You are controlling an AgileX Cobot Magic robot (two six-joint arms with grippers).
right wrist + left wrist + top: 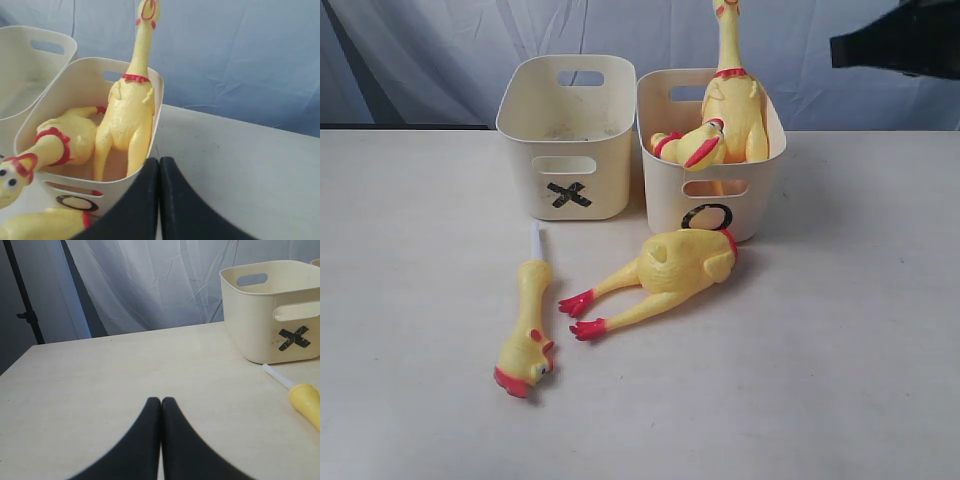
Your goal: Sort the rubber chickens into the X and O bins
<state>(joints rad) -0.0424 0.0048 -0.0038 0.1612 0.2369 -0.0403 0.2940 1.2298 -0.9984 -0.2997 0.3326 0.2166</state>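
Black left claw (pixel 161 401): narrow, fingers pressed together, holding nothing, aimed across the table (pixel 840 350)
Head-and-neck piece (pixel 527 325): flat on the table in front of the X bin, ahead of the left claw and off toward the bin's side
Its long axis: runs near to far in the exterior view, with the red-combed head toward the camera and the white stem pointing at the X bin; the tip is near the bin's wall but apart from it
X bin (pixel 615 170): upright, with no chicken showing inside
Headless body (pixel 680 262): on its side in front of the O bin, collar end just beside the front wall; whether they touch cannot be told
Its long axis: slanted, red feet toward the head-and-neck piece, collar stump toward the O bin
O bin (pixel 665 200): holds the upright chicken (pixel 735 100), head well above the rim, and the slumped chicken (pixel 695 150), head over the front rim
Right claw (pixel 159 161): narrow, empty, high over the table, well to the right of the O bin
Nearer arm: probably the left for the head-and-neck piece, gripping across the neck
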